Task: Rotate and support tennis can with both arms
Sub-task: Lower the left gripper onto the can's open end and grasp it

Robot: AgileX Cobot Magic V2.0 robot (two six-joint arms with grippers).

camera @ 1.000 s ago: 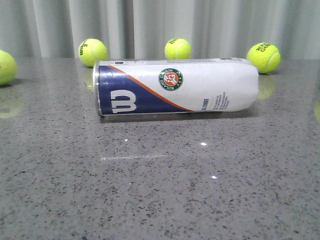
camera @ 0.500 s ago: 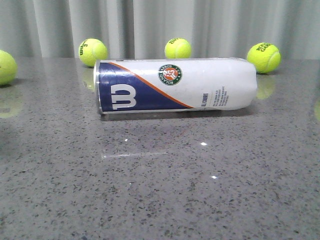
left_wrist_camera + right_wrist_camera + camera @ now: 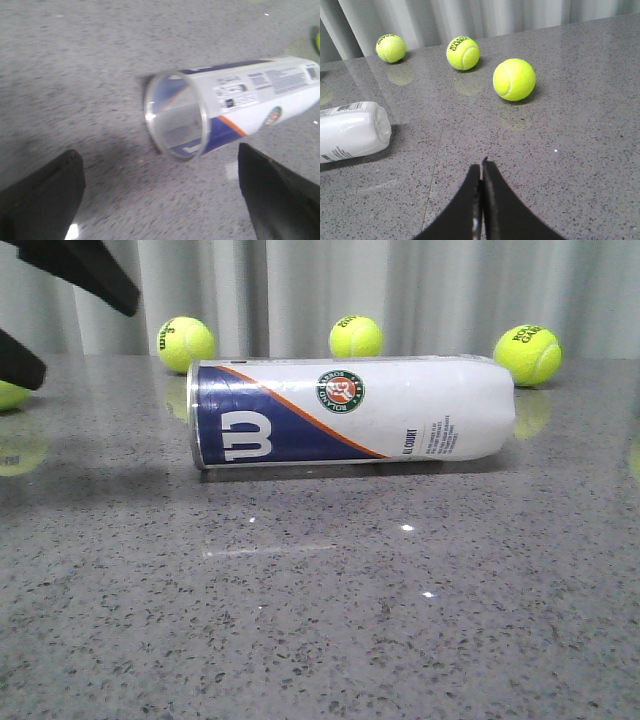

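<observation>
The tennis can (image 3: 350, 412) lies on its side across the grey table, with its metal-rimmed open end to the left and its white closed end to the right. My left gripper (image 3: 86, 340) is open at the upper left, above and apart from the can's rim end. In the left wrist view its fingers (image 3: 45, 195) stand wide apart, with the can (image 3: 245, 100) and its open mouth ahead of them, untouched. My right gripper (image 3: 481, 167) is shut and empty over bare table. The can's white end (image 3: 352, 130) lies off to its side.
Tennis balls stand along the back by the curtain (image 3: 185, 343), (image 3: 355, 337), (image 3: 527, 353), and one at the far left (image 3: 8, 395) is partly behind my left gripper. Three balls (image 3: 514, 79), (image 3: 463, 53), (image 3: 390, 48) lie ahead of my right gripper.
My left gripper has come into the front view at the upper left. The can rolled slightly a second ago, so its logo sits higher, and has since lain still.
</observation>
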